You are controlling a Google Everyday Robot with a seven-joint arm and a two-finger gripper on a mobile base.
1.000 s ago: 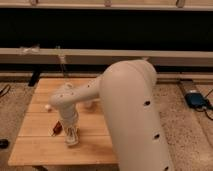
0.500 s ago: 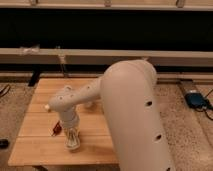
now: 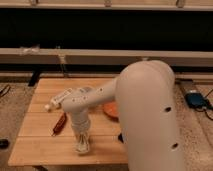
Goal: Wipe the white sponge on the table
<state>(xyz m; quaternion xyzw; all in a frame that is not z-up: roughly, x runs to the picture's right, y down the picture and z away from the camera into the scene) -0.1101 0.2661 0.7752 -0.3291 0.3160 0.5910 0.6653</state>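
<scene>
Sponge point(image 3: 83, 148), a small whitish block, is held low and left of centre on the table point(image 3: 35, 145), near its front edge, between the gripper's fingers. The pale arm point(image 3: 145, 115) reaches in from the right, its wrist pointing straight down.

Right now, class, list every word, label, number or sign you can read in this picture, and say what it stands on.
None can be read.
White tube on the table: any print is too blurred to read.
Blue box on the floor: no legible marking.
Robot arm and its pincer, down at the table's front edge: no visible lettering.
</scene>
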